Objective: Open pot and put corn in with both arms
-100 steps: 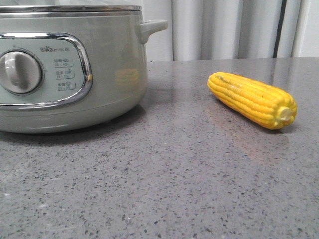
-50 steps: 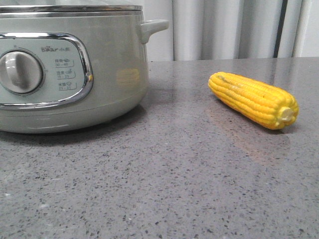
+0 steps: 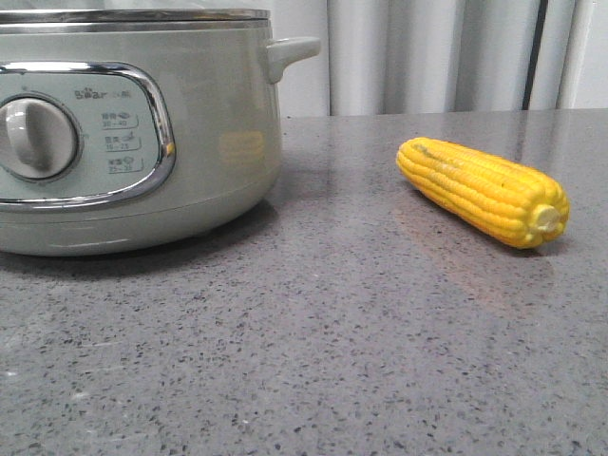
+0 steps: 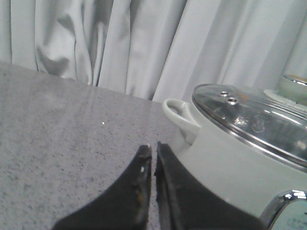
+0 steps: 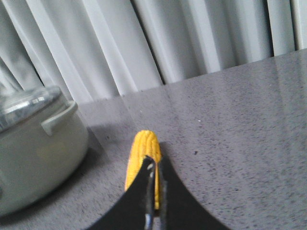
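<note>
The pale grey-green pot [image 3: 218, 142] stands at the left of the grey table, with its glass lid [image 3: 133, 16] on. The yellow corn [image 3: 480, 190] lies on its side to the right of the pot, stub end toward the front. Neither gripper shows in the front view. In the left wrist view my left gripper [image 4: 154, 147] is shut and empty, beside the pot's side handle [image 4: 180, 115] and below the lid [image 4: 249, 120]. In the right wrist view my right gripper [image 5: 156, 162] is shut and empty, in line with the corn [image 5: 143, 146] and short of it. The pot [image 5: 33, 153] is beside it.
A pale curtain [image 3: 437, 57] hangs along the table's far edge. The lid's pale knob shows on top of the pot in the left wrist view. Bare grey speckled table [image 3: 332, 332] lies between the pot and the corn and in front of them.
</note>
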